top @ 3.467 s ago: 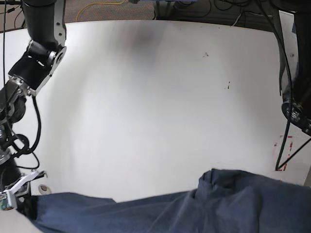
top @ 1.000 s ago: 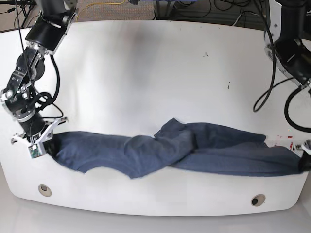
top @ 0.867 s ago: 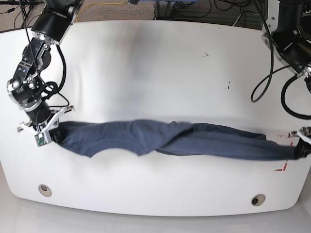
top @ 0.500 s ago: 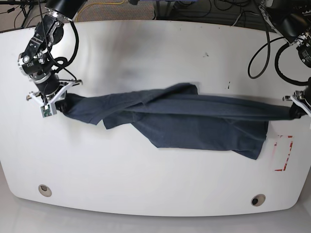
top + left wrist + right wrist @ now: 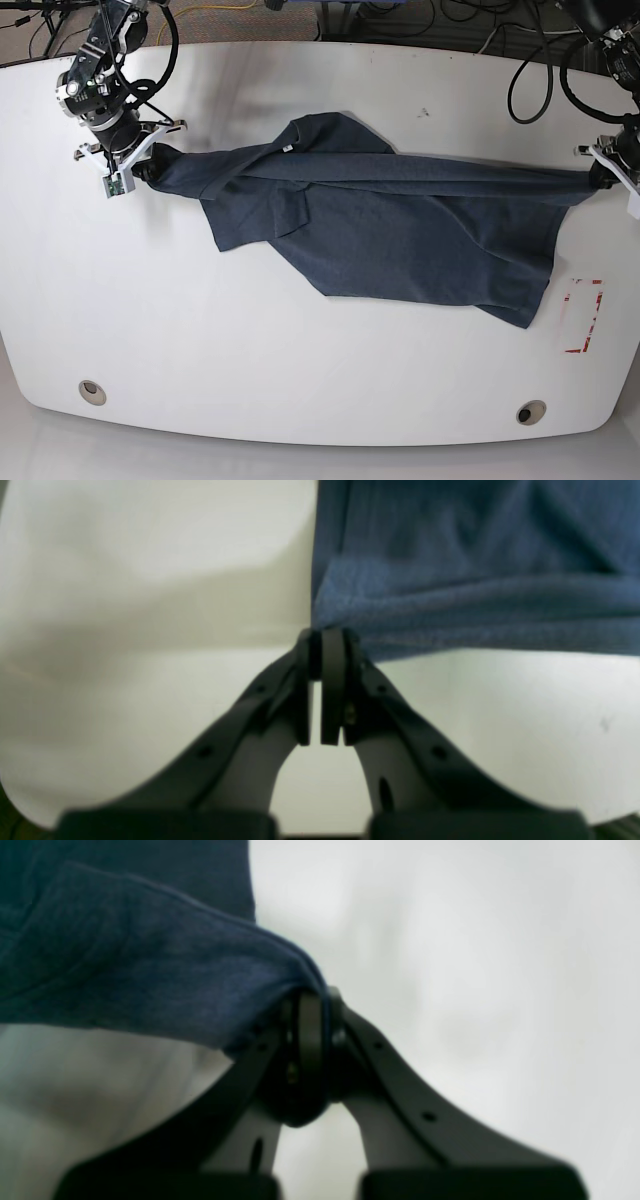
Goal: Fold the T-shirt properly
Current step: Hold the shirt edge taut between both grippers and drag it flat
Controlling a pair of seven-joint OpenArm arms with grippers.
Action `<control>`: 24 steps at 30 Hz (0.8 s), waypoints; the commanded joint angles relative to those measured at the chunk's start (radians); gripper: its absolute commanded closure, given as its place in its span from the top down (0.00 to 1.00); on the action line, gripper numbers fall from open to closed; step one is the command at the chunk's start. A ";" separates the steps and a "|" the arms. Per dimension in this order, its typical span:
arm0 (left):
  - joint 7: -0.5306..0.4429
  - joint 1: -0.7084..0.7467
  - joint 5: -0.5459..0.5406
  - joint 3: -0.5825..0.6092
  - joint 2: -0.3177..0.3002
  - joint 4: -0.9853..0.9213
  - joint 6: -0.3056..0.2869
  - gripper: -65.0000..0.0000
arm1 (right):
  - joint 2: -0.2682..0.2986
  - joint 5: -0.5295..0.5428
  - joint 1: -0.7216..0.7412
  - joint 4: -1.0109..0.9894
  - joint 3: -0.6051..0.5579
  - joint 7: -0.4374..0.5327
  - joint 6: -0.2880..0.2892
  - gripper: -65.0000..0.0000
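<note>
The dark navy T-shirt (image 5: 400, 225) is stretched across the white table (image 5: 300, 350), crumpled and partly doubled over, with a small white tag (image 5: 285, 149) near its upper edge. My left gripper (image 5: 598, 176) is shut on the shirt's right end; in the left wrist view the gripper (image 5: 322, 645) pinches the blue cloth (image 5: 450, 580) at its edge. My right gripper (image 5: 140, 171) is shut on the shirt's left end; in the right wrist view the gripper (image 5: 307, 1020) clamps a fold of cloth (image 5: 125, 965). No lettering shows.
A red outlined mark (image 5: 583, 315) is on the table at the right. Two round holes (image 5: 92, 389) (image 5: 530, 412) sit near the front edge. Cables (image 5: 450, 30) lie beyond the far edge.
Both grippers have dragged the shirt from the table's front edge to its far half. The shirt has spread out more, hanging back toward the front.
</note>
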 commanded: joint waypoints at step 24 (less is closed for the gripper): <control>-0.139 0.145 0.088 -0.009 -0.041 0.014 0.000 0.00 | -0.041 0.011 -0.100 0.015 0.002 0.021 -0.007 0.00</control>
